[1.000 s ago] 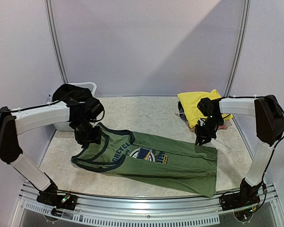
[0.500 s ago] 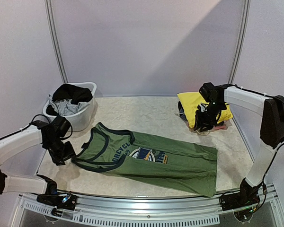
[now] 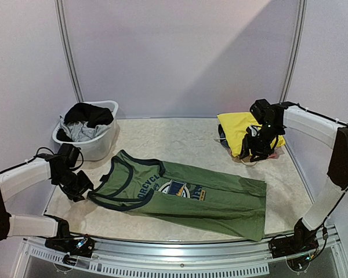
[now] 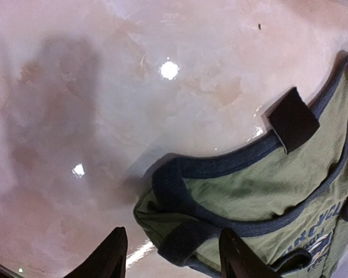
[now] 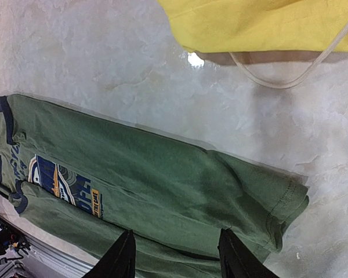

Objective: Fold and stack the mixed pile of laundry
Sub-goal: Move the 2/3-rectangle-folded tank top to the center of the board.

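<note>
An olive-green sleeveless shirt with navy trim and a chest graphic (image 3: 185,194) lies flat across the table middle, folded lengthwise. My left gripper (image 3: 81,188) is open and empty, hovering just left of the shirt's shoulder strap (image 4: 185,231). My right gripper (image 3: 256,152) is open and empty, held above the table between the shirt's hem (image 5: 278,202) and a folded yellow garment with a white drawstring (image 3: 243,130) at the back right. The yellow garment also shows in the right wrist view (image 5: 261,23). Grey and black pieces (image 3: 84,119) fill a white tub.
The white plastic tub (image 3: 98,145) stands at the back left on the marbled table (image 3: 174,139). A pinkish piece (image 3: 272,155) lies under the yellow garment. A metal rail (image 3: 180,258) runs along the near edge.
My left arm swung from over the shirt's collar down to the left of the shirt. My right gripper rose almost straight up from near the shirt's hem corner. The shirt stayed put.
</note>
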Action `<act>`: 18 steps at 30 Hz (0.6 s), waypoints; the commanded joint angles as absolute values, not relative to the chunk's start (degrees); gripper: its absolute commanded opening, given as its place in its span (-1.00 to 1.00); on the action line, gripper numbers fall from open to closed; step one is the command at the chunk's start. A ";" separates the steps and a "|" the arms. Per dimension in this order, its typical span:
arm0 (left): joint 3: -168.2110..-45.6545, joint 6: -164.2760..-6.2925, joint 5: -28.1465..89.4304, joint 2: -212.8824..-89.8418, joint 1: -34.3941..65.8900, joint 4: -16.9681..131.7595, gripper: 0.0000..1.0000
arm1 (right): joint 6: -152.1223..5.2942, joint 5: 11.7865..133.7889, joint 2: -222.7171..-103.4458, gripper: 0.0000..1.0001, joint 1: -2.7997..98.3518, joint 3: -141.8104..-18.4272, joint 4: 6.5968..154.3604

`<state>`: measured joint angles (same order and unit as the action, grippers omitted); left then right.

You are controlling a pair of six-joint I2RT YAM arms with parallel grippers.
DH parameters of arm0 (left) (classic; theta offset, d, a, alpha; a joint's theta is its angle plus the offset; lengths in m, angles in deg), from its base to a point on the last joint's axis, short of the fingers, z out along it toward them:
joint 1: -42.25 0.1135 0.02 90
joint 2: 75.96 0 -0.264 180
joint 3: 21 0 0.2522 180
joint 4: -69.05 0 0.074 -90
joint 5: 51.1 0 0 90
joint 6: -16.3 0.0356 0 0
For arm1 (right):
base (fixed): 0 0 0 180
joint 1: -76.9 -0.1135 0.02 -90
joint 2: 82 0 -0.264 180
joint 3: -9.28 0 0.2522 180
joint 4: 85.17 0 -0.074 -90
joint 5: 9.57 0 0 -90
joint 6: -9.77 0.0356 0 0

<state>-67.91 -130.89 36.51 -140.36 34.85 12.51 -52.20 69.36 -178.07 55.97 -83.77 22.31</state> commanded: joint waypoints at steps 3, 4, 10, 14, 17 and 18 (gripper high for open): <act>-68.52 -133.71 36.10 -138.06 35.70 13.19 0.22 | -52.02 69.10 -175.92 -0.01 56.25 -81.86 22.09; -68.52 -134.26 36.19 -138.01 35.66 12.59 0.22 | -51.97 69.09 -175.88 -0.01 56.25 -81.83 22.20; -67.26 -136.00 35.77 -139.74 35.70 11.81 0.21 | -51.75 68.93 -176.16 -0.01 56.25 -82.13 22.21; -67.25 -136.07 34.41 -141.78 35.67 14.59 0.05 | -51.75 68.96 -176.38 -0.01 56.24 -82.27 22.21; -67.88 -135.61 33.97 -143.86 35.68 15.92 -0.14 | -51.79 69.09 -176.47 -0.01 56.26 -82.18 22.03; -68.29 -135.40 34.00 -144.77 35.67 15.75 -0.15 | -51.76 69.16 -176.52 -0.01 56.23 -82.14 21.94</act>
